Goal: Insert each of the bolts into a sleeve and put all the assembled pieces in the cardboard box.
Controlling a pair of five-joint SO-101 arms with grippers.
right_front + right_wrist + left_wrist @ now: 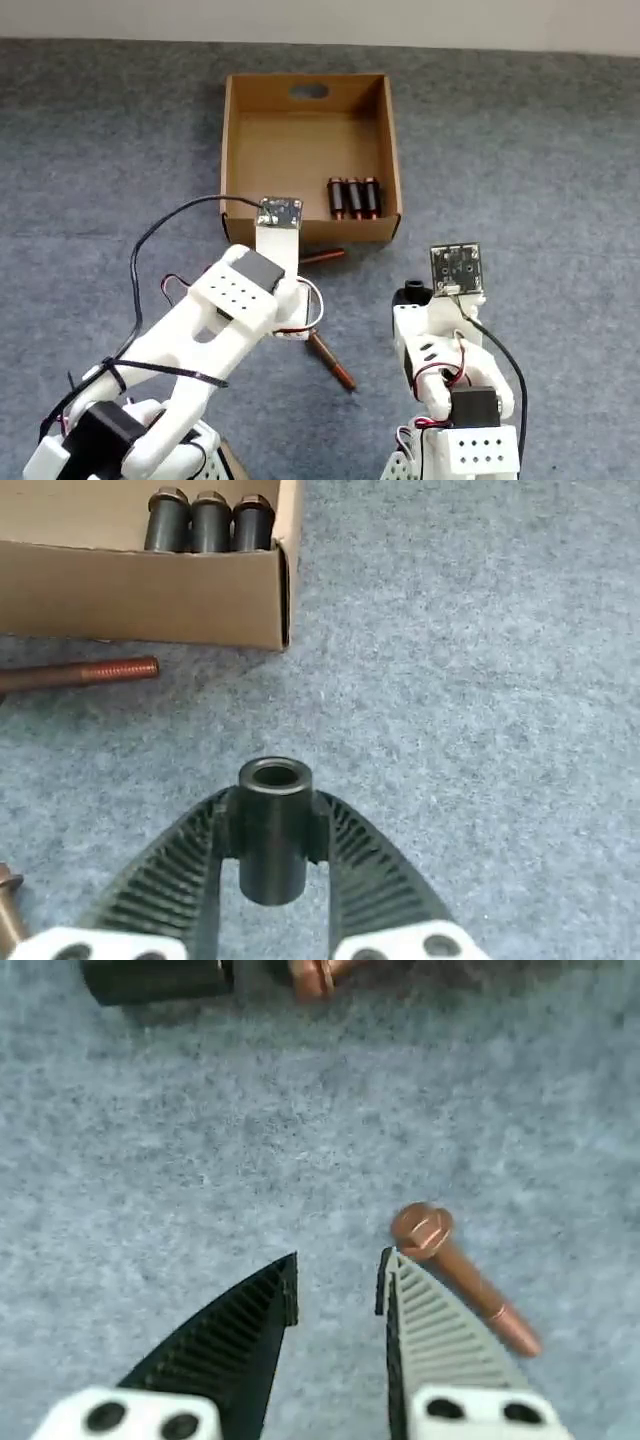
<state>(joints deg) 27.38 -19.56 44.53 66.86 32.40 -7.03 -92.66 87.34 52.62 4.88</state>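
Three assembled pieces lay side by side in the cardboard box, in its corner nearest the right arm. The right hand clasped an upright black sleeve. The left hand hung parted, a copper bolt just beside one finger. Another bolt lay just outside the box.

Tabletop has a grey, felt-like covering. Cardboard box sits on it at the far side. First bolt lies flat just in front of the box's front wall. Second bolt lies angled, nearer the arms. A black sleeve lies on its side.
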